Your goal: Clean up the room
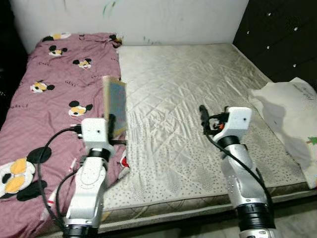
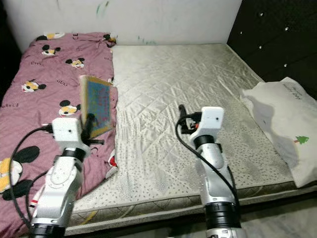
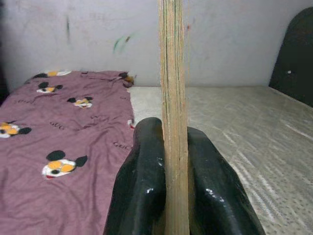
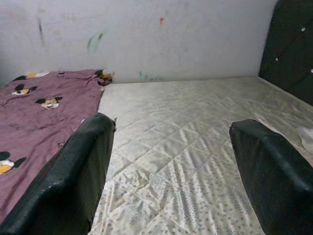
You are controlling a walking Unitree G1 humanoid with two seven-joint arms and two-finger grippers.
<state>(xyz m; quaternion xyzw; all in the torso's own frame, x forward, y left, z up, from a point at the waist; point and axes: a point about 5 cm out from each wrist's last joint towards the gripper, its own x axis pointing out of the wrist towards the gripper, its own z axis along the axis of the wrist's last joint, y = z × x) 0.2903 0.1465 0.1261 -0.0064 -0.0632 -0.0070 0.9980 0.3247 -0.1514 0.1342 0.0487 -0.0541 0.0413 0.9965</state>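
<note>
A thin picture book (image 1: 115, 105) with a blue cover stands upright above the bed, and my left gripper (image 1: 112, 126) is shut on its lower edge. In the left wrist view the book (image 3: 173, 98) rises edge-on between the two black fingers (image 3: 142, 186). It hangs over the seam between the pink cartoon-mouse blanket (image 1: 47, 104) and the bare quilted mattress (image 1: 188, 94). My right gripper (image 1: 203, 118) is open over the mattress's middle, with nothing between its fingers (image 4: 73, 181).
A white pillow (image 1: 292, 119) with a small green tree print lies at the bed's right edge. A dark studded headboard (image 1: 282, 34) stands at the right. A scribbled white wall (image 1: 133, 20) closes the far side.
</note>
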